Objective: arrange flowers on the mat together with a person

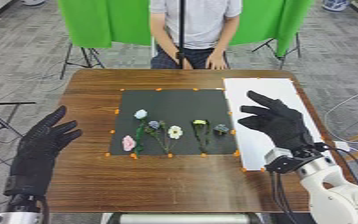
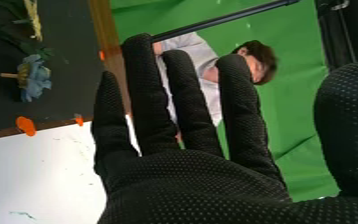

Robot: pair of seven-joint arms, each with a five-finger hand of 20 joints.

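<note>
On the table lies a dark mat (image 1: 171, 100) holding several flowers: a pale blue one (image 1: 141, 114) above a pink one (image 1: 128, 143) at the left, a purple-blue one (image 1: 154, 124), a white one (image 1: 175, 132), a yellow one (image 1: 199, 122) and a grey-blue one (image 1: 221, 129) at the right. My right hand (image 1: 278, 120) is over the white sheet, right of the mat, fingers spread and holding nothing. My left hand (image 1: 47, 137) stays left of the mat, its fingers relaxed and empty. In the right wrist view my right hand (image 2: 193, 175) has straight fingers, and the blue flower (image 2: 35, 77) lies on the mat.
A white sheet (image 1: 255, 155) covers the table's right part. Orange marks surround the mat. Across the brown table (image 1: 158, 185) a person sits behind a black stand pole (image 1: 182, 30), with a green curtain behind.
</note>
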